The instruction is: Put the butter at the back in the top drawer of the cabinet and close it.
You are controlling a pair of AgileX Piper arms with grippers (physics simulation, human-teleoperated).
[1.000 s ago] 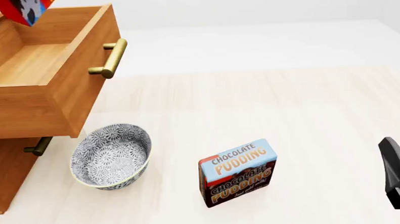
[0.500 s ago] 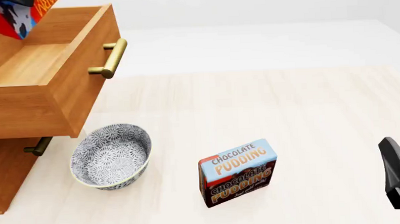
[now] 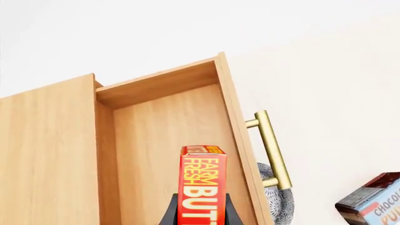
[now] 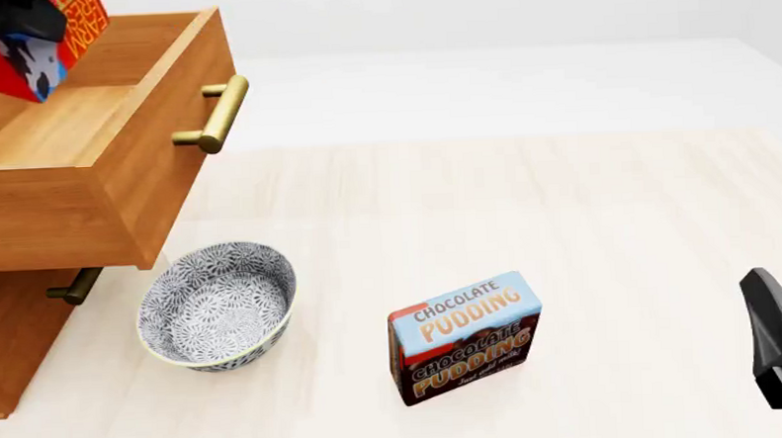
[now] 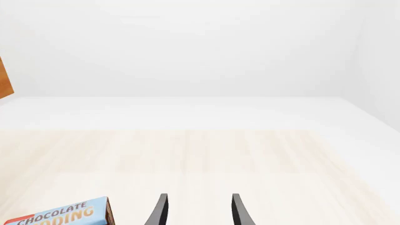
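Butter (image 3: 202, 185) clamped in left gripper (image 3: 200, 218) above open drawer (image 3: 168, 154), upper left of front frame; lower it level before letting go. Right gripper (image 5: 197, 211) spread, idle.

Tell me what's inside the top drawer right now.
The visible floor of the top drawer is bare wood. The butter hangs above it in the left pincer, hiding the floor beneath.
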